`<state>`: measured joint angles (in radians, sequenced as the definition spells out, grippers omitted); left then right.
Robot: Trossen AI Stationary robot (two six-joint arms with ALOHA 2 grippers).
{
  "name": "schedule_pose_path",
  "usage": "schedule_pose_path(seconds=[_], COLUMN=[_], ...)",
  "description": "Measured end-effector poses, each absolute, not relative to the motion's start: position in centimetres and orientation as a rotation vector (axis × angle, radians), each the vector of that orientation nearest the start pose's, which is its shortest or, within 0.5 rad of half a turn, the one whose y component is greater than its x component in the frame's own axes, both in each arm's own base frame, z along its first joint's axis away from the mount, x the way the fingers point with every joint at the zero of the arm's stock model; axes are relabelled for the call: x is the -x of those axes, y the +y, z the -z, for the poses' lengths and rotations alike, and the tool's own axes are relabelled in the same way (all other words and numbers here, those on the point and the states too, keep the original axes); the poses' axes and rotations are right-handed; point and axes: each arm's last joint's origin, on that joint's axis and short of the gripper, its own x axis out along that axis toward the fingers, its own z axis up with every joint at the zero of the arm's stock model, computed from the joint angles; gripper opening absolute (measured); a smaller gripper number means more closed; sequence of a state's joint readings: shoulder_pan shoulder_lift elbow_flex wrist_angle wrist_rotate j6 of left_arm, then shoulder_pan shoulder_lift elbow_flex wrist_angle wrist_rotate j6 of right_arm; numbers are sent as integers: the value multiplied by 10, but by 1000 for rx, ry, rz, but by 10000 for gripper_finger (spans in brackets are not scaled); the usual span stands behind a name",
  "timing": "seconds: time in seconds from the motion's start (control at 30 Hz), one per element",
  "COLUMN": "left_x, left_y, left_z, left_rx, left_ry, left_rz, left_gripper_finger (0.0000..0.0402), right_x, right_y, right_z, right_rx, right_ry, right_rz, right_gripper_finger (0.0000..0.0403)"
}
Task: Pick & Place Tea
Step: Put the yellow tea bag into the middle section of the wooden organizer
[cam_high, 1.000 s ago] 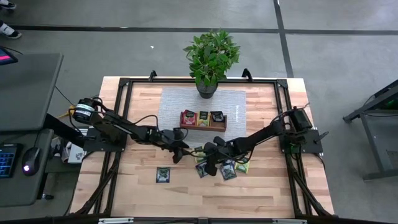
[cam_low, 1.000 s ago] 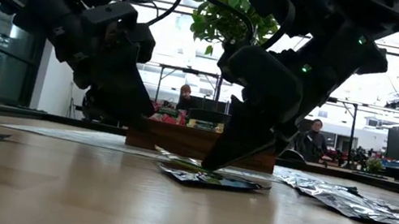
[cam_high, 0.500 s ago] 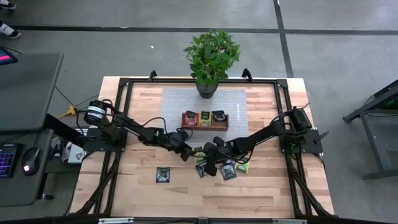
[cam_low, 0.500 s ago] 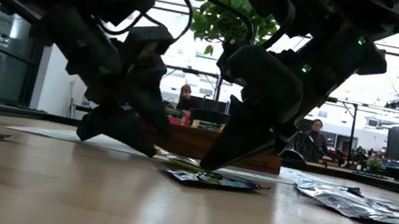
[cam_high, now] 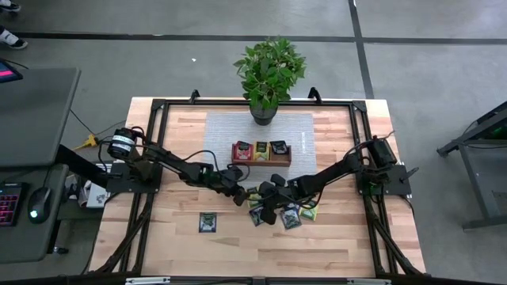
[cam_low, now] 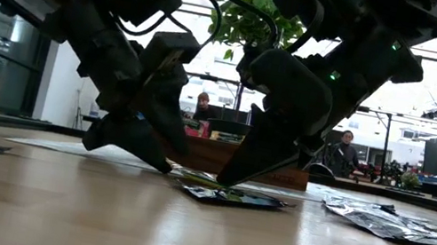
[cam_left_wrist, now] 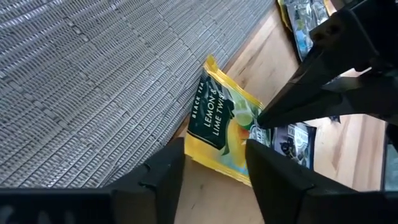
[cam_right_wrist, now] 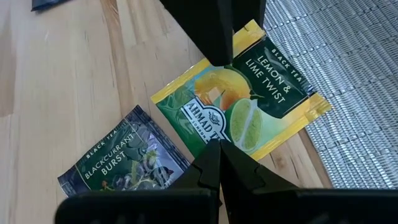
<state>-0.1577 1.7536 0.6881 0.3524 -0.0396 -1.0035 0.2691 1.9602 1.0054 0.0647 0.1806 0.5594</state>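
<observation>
While the left gripper (cam_left_wrist: 211, 168) swings in from the grey mat (cam_high: 222, 131) and drops over the lemon-lime tea sachet (cam_left_wrist: 225, 127), jaws narrowing astride it but not gripping, the right gripper (cam_right_wrist: 218, 149), jaws shut, pins its far edge. Pickup looks imminent; wooden surface (cam_high: 174, 237), bright office beyond.

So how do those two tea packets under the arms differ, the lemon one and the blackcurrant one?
The Lemon & Lime Twist sachet is yellow and green with citrus pictures; the Blackcurrant Burst sachet is dark blue-purple with berries. The lemon one lies at the edge of the grey woven mat with the shut right end effector on it; the blackcurrant one lies untouched on bare wood. Both are flat, square, labelled black tea.
</observation>
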Motion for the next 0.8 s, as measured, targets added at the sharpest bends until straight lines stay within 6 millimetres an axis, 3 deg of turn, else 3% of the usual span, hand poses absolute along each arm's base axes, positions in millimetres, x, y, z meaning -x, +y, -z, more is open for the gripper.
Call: schedule_pose_path(seconds=[0.43, 0.8], left_x=[-309, -309], left_y=[-47, -47], left_z=[-114, -115], left_rx=[853, 811], left_ry=[692, 690], left_rz=[-254, -232], left_gripper_finger=[12, 1], right_x=[-360, -360], right_y=[94, 94], right_z=[-108, -109], right_rx=[-326, -341], right_ry=[852, 850], right_rz=[162, 167], right_gripper_finger=[0, 0])
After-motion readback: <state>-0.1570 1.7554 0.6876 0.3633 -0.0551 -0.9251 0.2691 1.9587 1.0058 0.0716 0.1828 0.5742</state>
